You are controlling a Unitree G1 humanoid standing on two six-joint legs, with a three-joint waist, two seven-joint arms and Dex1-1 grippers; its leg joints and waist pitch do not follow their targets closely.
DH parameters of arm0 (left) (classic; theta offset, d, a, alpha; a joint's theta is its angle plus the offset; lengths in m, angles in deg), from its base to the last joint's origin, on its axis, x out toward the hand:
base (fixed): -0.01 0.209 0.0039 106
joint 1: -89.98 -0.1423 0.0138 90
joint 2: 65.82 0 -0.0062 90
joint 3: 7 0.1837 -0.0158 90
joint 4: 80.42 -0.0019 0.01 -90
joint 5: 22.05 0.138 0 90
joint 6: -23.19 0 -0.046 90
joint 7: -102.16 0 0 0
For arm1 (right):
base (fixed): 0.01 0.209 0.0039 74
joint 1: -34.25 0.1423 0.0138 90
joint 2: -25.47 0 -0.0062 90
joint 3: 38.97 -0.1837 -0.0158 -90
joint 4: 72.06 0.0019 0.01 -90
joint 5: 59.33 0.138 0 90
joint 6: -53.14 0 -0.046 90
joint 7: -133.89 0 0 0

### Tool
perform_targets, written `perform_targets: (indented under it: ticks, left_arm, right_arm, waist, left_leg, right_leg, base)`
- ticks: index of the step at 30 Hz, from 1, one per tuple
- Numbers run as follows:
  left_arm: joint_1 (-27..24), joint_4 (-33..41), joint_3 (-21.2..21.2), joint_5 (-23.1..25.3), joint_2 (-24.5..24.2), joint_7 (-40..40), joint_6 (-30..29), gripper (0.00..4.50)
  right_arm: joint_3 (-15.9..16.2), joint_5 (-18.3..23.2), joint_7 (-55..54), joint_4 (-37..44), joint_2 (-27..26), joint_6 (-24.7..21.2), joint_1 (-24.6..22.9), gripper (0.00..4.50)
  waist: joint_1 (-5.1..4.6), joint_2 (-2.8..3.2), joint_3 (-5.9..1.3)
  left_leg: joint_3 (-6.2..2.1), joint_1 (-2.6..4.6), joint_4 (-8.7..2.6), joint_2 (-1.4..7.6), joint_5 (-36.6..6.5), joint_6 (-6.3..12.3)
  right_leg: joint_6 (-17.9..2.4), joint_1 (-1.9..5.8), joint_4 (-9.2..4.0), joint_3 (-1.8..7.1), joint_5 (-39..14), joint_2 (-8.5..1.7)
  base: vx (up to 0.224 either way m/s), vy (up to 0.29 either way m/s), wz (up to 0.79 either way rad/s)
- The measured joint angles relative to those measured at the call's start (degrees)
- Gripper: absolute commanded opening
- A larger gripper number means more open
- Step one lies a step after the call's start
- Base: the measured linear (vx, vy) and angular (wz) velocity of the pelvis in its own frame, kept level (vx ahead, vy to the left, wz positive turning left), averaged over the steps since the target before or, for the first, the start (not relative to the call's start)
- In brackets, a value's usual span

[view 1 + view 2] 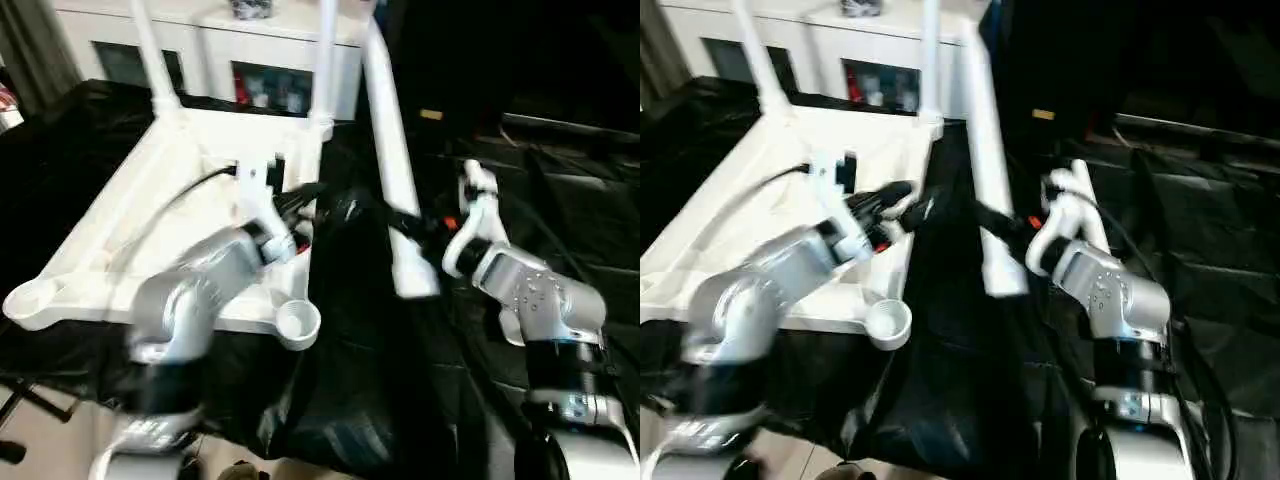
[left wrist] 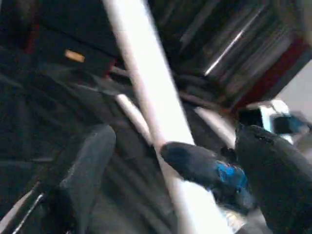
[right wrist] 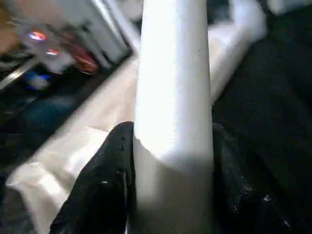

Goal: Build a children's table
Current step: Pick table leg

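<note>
fingers (image 3: 105, 187) of right gripper (image 1: 408, 226): clamped on a loose white leg (image 1: 392, 160), held upright over the black sheet (image 1: 350, 380). left gripper (image 1: 880, 203): spread wide, holding nothing, over the upturned table top (image 1: 130, 250), near its right edge; two legs (image 1: 152, 50) socketed at far corners.

The upturned table top (image 1: 150, 230) is plain white, as are its legs, including the loose leg (image 1: 395, 170). Glossy black sheeting (image 1: 350, 380) covers the counter. The forearms (image 1: 200, 290) are silver, the gripper fingers (image 3: 105, 190) black, and the cabinet (image 1: 230, 50) behind is white.
</note>
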Motion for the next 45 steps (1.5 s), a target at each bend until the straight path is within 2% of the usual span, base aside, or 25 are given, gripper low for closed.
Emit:
perform_targets:
  ticks: [5,7,12,18,25,33,37,39,41,45]
  left_arm:
    - [3.0,-4.0,-4.1,-2.4,2.6,2.2,-0.6,4.5]
    - [4.9,-4.9,-6.3,-5.3,4.9,3.3,-2.1,4.5]
    - [6.5,-4.5,-6.2,-8.9,6.8,3.3,-2.8,4.5]
    - [6.3,-2.9,-6.6,-11.4,7.3,1.8,-3.1,4.5]
    - [6.2,-1.8,-7.4,-15.6,6.4,-0.9,-5.1,4.5]
    - [5.3,-0.7,-7.5,-17.5,5.7,-2.1,-6.6,3.7]
    - [5.2,-0.7,-7.6,-17.8,5.5,-2.0,-6.6,3.64]
    - [5.2,-0.7,-7.7,-17.9,5.5,-2.0,-6.6,3.34]
    - [5.2,-0.8,-7.9,-17.9,5.5,-2.0,-6.6,3.29]
    - [5.2,-0.8,-8.2,-18.4,5.5,-1.5,-6.7,2.92]
  right_arm:
    - [1.4,2.8,2.6,4.7,0.0,-1.2,-2.1,1.83]
    - [2.3,4.4,4.3,8.1,0.3,-1.4,-4.2,1.83]
    - [5.0,5.9,6.1,11.4,0.2,-2.8,-6.1,1.83]
    - [5.5,7.1,6.3,13.5,0.2,-3.7,-6.7,1.83]
    - [6.5,11.3,9.0,15.3,0.4,-5.1,-8.6,1.83]
    - [6.7,12.7,10.7,15.8,1.5,-5.6,-8.6,1.83]
    - [7.0,13.3,10.8,15.8,1.8,-5.5,-8.6,1.83]
    - [7.0,13.4,10.8,15.8,1.9,-5.5,-8.6,1.83]
    - [7.0,13.7,11.0,15.8,2.0,-5.5,-8.6,1.83]
    - [7.2,13.9,11.0,15.9,2.2,-5.5,-8.5,1.83]
  waist:
    - [0.0,-0.02,0.01]
    - [0.29,-0.09,0.06]
    - [0.34,-0.1,0.06]
    - [0.1,-0.11,0.07]
    - [0.13,-0.12,0.08]
    - [0.15,-0.15,0.09]
    - [0.15,-0.16,0.1]
    - [0.15,-0.17,0.1]
    - [0.15,-0.17,0.11]
    - [0.15,-0.19,0.12]
  left_leg:
    - [0.0,-0.01,-0.06,0.0,0.0,0.02]
    - [-0.01,-0.05,-0.07,0.0,0.0,0.03]
    - [-0.01,-0.05,-0.1,-0.01,0.0,0.04]
    - [-0.01,-0.01,-0.2,-0.01,0.0,0.01]
    - [-0.01,-0.02,-0.3,-0.02,0.0,0.01]
    - [-0.01,-0.01,-0.31,-0.03,0.1,-0.01]
    - [-0.01,-0.01,-0.34,-0.02,0.1,-0.01]
    - [-0.01,-0.01,-0.35,-0.03,0.1,-0.01]
    - [-0.01,-0.01,-0.36,-0.03,0.1,-0.01]
    - [-0.01,-0.02,-0.37,-0.03,0.1,-0.01]
  right_leg:
    - [0.0,0.0,-0.04,-0.01,0.0,0.0]
    - [0.0,0.0,-0.08,-0.04,0.0,-0.01]
    - [0.0,0.0,-0.11,-0.03,0.0,-0.02]
    - [0.0,0.0,-0.12,-0.03,0.0,-0.02]
    - [0.0,-0.01,-0.21,-0.04,0.0,-0.01]
    - [0.0,0.0,-0.22,-0.04,0.0,-0.02]
    - [0.0,0.0,-0.23,-0.04,0.0,-0.01]
    - [0.0,0.0,-0.25,-0.04,0.0,-0.02]
    - [0.0,0.0,-0.26,-0.04,0.0,-0.01]
    - [0.0,0.0,-0.28,-0.04,0.0,-0.01]
  base:
    - [0.0,0.0,0.0]
    - [0.0,0.0,0.0]
    - [0.0,0.0,0.0]
    - [0.0,0.0,0.0]
    - [0.0,0.0,0.0]
    - [0.0,0.0,0.0]
    - [0.0,0.0,0.0]
    - [0.0,0.0,0.0]
    - [0.0,0.0,0.0]
    - [0.0,0.0,0.0]
